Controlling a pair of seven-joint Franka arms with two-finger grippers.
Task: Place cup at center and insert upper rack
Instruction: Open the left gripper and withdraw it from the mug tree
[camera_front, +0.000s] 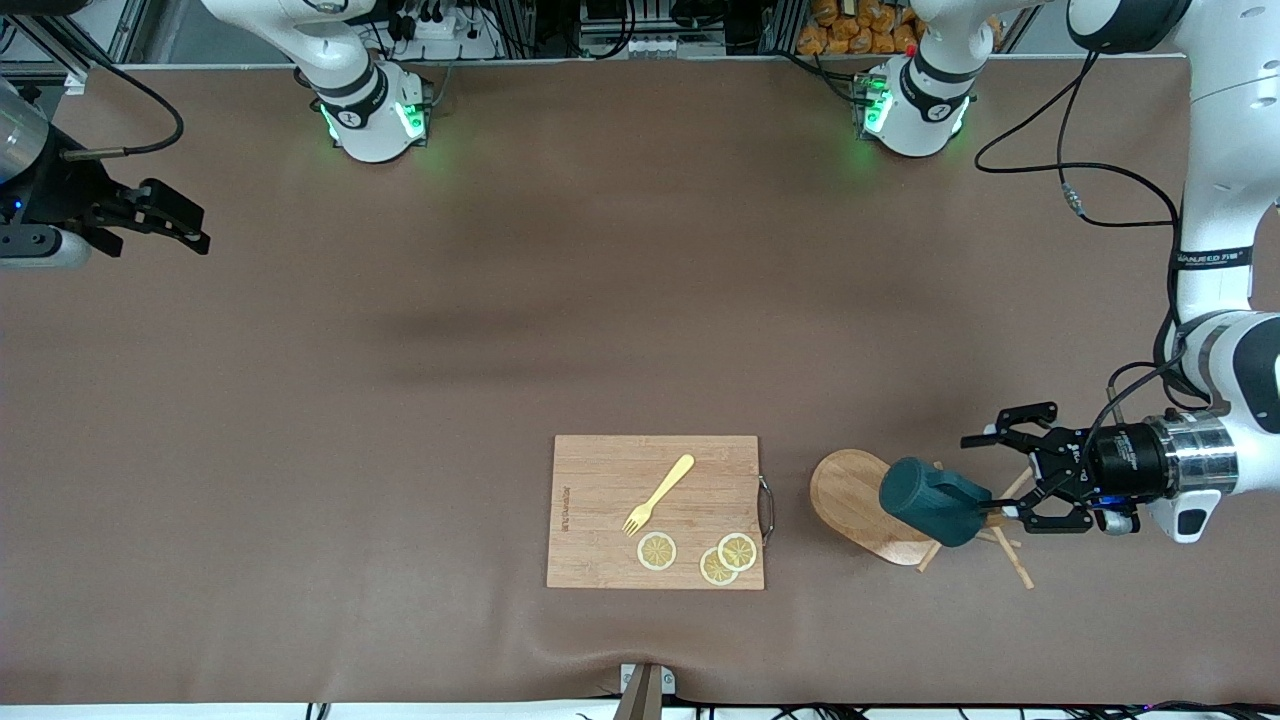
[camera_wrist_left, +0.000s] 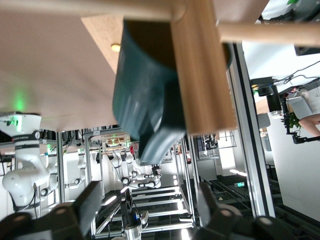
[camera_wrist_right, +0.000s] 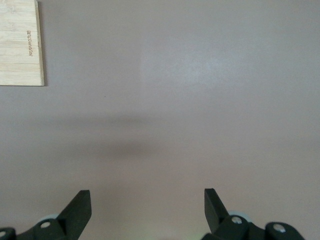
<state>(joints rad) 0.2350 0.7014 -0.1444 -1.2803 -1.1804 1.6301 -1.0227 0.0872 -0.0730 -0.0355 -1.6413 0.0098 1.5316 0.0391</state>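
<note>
The cup (camera_front: 935, 501) hangs on the upper rack (camera_front: 868, 506), which stands upright on the tabletop (camera_front: 400, 400) at the cutting board's (camera_front: 655, 511) three o'clock. Neither step looks done. The left hand (camera_front: 1010, 468) gapes around the rack's post; the right hand (camera_front: 165, 225) waits, spread.

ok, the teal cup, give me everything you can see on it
The cup is a small dark teal-green cylinder, matte, ceramic-looking. It hangs from a peg of the wooden mug tree, resting against the tree's post and pegs above the oval base, toward the left arm's end of the table, beside the cutting board. Its handle is visible. The left claw is open next to it, with no finger on it.
</note>
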